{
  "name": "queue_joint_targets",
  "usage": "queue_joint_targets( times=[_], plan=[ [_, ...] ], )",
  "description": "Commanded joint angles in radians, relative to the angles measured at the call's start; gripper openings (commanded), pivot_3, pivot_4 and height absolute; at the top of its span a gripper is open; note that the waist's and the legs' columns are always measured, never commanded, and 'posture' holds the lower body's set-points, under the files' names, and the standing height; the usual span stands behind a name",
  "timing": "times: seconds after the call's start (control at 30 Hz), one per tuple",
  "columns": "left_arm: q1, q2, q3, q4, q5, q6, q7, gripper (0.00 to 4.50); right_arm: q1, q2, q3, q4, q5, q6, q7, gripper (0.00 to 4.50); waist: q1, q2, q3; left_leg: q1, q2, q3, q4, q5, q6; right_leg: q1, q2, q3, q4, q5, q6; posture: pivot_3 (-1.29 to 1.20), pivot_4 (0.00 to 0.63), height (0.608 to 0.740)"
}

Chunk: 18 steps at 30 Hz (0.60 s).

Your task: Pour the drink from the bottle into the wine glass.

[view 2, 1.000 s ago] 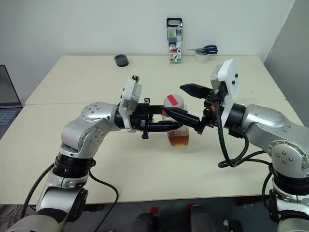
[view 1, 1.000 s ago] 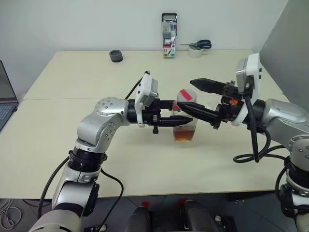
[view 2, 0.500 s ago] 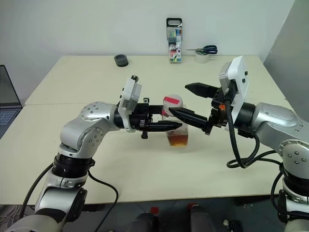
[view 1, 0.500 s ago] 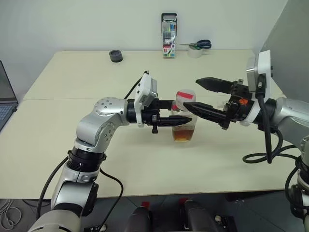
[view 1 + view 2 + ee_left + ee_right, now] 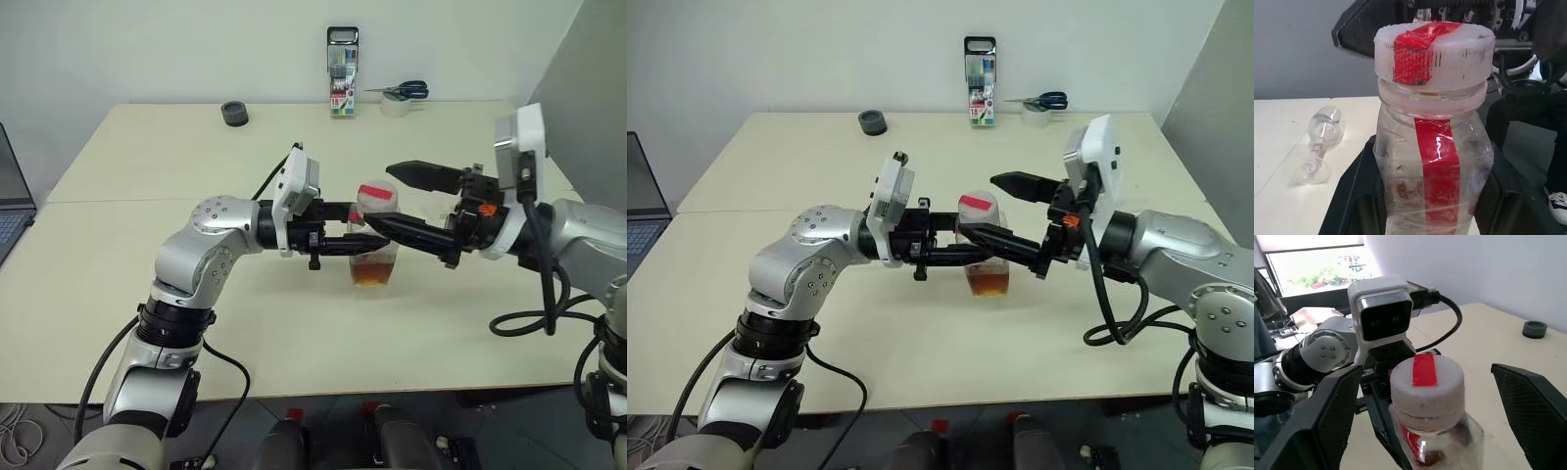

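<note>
Cream table [image 5: 147,196] against a white wall, mostly bare. Bottle [image 5: 375,235] is held upright in the air just right of the table's middle, drink [image 5: 373,275] sitting low in it, a small amber pool, so it's light. Left gripper [image 5: 367,227] comes in level from 9 o'clock and is clamped on the bottle's body, fingers [image 5: 1359,196] pressed either side below the neck (left wrist view shows the red label strip dead centre between them). Right gripper [image 5: 390,200] reaches in from 3 o'clock, jaws wide apart, 1 finger each side of the cap [image 5: 1426,384], not touching it as far as I can tell.

Handling, my read: thin clear plastic, flexes under squeeze, smooth tape wrap may slip; the body grip is good, don't crush. Cap is stiff, wide, ribbed; right jaws should close on its rim to twist it off.

Wine glass [image 5: 1318,144] is lying on its side on the table, seen in the left wrist view beyond the bottle; fragile, rolls easily, best taken by the stem and stood up before pouring.

Room: front table edge at 6 o'clock is some way from the bottle. Pen case [image 5: 343,86], tape roll with scissors [image 5: 398,98] and a small black ring [image 5: 235,113] sit far off at 12 o'clock; laptop [image 5: 12,201] at 9 o'clock edge. Plenty of open surface around.
</note>
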Motion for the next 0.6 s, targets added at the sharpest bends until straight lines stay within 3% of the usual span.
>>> queue_joint_targets(
  times=[0.03, 0.6],
  plan=[
    [-0.03, -0.001, 0.012, -0.019, -0.006, -0.014, 0.0, 1.81, -0.021, 0.006, 0.003, -0.01, -0.037, -0.039, 0.002, 4.48, 0.0, 0.0, 0.0, 0.0, 0.0, 0.0, 0.0, 0.0, 0.0, 0.0, 0.0, 0.0, 0.0, 0.0, 0.0, 0.0, 0.15, 0.74],
    [-0.03, 0.002, 0.014, -0.011, 0.001, -0.022, 0.001, 1.81, 0.036, -0.047, -0.065, -0.017, -0.039, -0.048, 0.004, 4.48, 0.0, 0.0, 0.0, 0.0, 0.0, 0.0, 0.0, 0.0, 0.0, 0.0, 0.0, 0.0, 0.0, 0.0, 0.0, 0.0, 0.15, 0.74]
  ],
)
